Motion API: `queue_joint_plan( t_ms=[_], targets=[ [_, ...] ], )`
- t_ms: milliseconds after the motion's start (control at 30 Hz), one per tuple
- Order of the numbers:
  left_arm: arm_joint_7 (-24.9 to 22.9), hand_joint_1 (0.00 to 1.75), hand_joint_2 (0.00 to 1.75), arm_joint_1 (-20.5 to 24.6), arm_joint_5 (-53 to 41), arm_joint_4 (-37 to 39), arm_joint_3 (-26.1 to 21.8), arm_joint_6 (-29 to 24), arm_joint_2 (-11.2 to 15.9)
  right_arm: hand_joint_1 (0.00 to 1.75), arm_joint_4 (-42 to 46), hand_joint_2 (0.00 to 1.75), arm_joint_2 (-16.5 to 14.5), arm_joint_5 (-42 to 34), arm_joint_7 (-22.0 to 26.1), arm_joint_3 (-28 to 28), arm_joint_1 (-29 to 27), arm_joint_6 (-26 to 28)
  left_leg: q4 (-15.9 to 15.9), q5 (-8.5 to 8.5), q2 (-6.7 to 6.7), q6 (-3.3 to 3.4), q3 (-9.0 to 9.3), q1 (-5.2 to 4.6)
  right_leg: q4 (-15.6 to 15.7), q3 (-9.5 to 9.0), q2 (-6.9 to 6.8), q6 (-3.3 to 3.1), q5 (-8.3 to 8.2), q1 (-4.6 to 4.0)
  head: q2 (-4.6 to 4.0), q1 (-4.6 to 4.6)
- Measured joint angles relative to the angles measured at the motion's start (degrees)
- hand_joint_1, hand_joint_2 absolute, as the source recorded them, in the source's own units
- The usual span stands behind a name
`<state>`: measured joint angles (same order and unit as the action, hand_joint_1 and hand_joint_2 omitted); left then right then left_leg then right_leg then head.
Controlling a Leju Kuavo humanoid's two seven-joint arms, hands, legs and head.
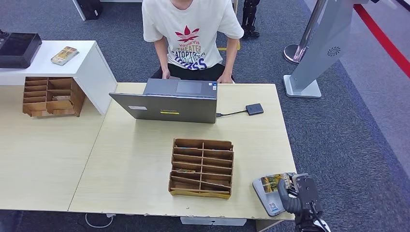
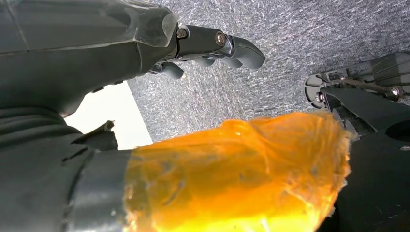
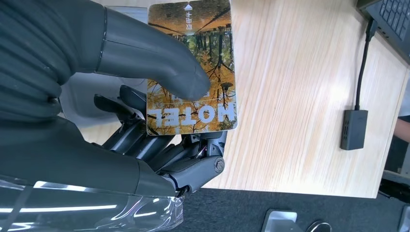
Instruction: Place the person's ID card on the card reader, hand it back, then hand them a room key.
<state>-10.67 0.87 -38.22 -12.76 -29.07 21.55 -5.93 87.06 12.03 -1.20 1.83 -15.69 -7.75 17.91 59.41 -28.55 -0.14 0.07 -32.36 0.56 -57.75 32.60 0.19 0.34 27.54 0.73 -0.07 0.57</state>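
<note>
At the counter's [image 1: 145, 193] near right corner, the right hand [image 1: 300, 193] is pinching a hotel card [image 3: 193, 72] between thumb [image 3: 159, 63] and fingers [image 3: 140, 140], over a grey reader [image 1: 265, 195]. A wooden rack [image 1: 202, 166] and laptop [image 1: 167, 104] are sitting between it and the person [image 1: 193, 38]. The left hand [image 2: 212, 46] is hanging open, holding nothing.

A card [image 3: 193, 67] held by the robot's right hand [image 3: 145, 121] shows the word "HOTEL" in large white letters, upside down in the right wrist view, over an autumn tree photo. The seated person's white T-shirt [image 1: 191, 29] reads "THEATER" under a red leaf-shaped logo; other lines are unclear.
</note>
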Motion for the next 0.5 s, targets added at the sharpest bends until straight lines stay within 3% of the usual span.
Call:
queue_joint_plan(
  t_ms=[500],
  targets=[
    [0.0, 0.0, 0.0, 0.0, -1.0, 0.0, 0.0, 0.0, 0.0, 1.75, -4.3, 1.75, 1.1, 1.5, -1.9, 4.1, 2.5, -2.6, 0.0, 0.0, -0.01, 0.0, -0.01, 0.0, 0.0, 0.0, -0.01, 0.0, 0.0, 0.0, 0.0, 0.0]
  ],
)
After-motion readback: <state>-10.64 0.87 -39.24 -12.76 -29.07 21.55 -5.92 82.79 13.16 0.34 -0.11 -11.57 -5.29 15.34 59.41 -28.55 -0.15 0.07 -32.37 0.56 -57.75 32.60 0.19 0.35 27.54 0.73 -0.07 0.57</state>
